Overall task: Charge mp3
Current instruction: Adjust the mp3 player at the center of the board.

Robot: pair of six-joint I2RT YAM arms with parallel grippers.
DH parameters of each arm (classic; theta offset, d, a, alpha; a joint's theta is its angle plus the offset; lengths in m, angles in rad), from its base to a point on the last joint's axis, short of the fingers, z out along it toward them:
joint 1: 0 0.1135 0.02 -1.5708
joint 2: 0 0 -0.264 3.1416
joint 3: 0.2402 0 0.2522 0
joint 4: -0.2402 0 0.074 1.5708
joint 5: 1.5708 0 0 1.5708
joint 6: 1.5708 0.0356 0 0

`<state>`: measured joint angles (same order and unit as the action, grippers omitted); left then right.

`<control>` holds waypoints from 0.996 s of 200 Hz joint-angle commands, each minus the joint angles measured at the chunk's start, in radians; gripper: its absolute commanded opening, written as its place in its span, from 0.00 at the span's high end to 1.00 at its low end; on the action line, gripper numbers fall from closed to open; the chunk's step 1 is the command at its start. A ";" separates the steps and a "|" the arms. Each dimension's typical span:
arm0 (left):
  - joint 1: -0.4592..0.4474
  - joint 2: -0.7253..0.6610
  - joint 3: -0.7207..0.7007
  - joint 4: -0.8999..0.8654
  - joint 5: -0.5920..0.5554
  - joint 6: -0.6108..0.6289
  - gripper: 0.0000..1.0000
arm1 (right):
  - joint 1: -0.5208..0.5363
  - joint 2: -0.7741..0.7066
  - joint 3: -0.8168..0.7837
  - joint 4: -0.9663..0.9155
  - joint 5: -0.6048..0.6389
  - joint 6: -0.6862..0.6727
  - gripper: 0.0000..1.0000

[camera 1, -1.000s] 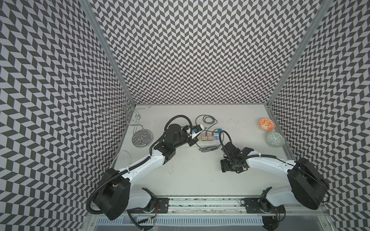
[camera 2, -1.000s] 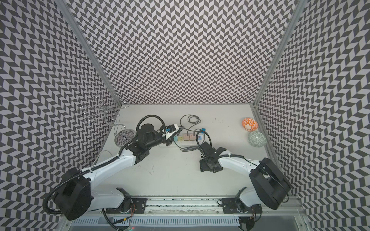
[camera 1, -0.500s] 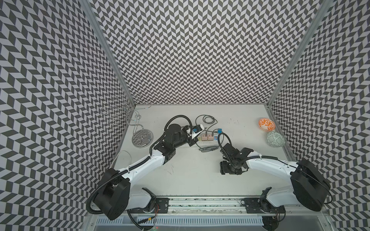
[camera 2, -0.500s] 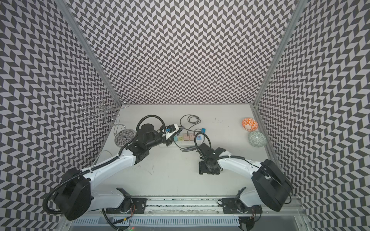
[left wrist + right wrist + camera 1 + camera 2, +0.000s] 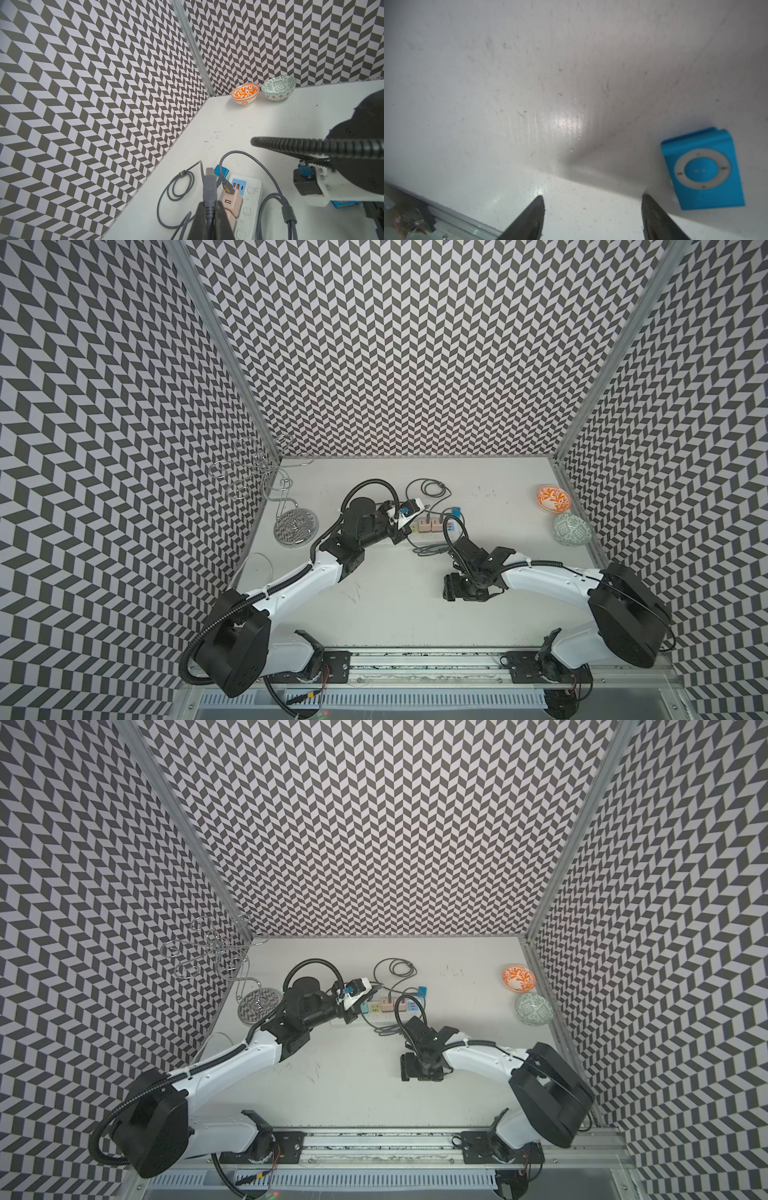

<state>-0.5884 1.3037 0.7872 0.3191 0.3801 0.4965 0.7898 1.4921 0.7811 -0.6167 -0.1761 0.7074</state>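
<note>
The blue mp3 (image 5: 702,170) with a white control ring lies flat on the white table (image 5: 529,93). It sits just outside one finger of my right gripper (image 5: 592,198), which hangs open over bare table with nothing between its fingers. In both top views the right gripper (image 5: 459,601) points down near the table's middle and hides the mp3. My left gripper (image 5: 209,204) is shut on the grey cable's plug (image 5: 208,187), whose metal tip sticks out beyond the fingertips above the white power strip (image 5: 252,199).
Pink chargers (image 5: 231,202) sit in the power strip (image 5: 432,526), with grey cable loops (image 5: 432,489) behind it and a small flat blue thing (image 5: 456,512) beside it. An orange bowl (image 5: 552,497) and a green bowl (image 5: 571,529) stand at the right wall. A wire stand (image 5: 295,524) is at the left.
My right gripper has shifted a little toward the table's front and left. The left arm and the held plug have stayed put.
</note>
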 commanded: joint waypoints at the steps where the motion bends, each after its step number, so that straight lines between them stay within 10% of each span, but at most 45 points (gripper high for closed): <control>1: 0.004 0.003 0.004 0.002 0.001 0.000 0.98 | 0.001 0.025 0.014 0.010 0.048 -0.009 0.27; 199: 0.008 0.011 0.009 0.000 -0.010 0.001 0.98 | -0.117 0.011 0.010 -0.020 0.185 -0.154 0.27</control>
<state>-0.5880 1.3098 0.7872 0.3187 0.3714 0.4973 0.6773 1.5181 0.8021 -0.6994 0.0105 0.5526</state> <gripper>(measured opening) 0.090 0.733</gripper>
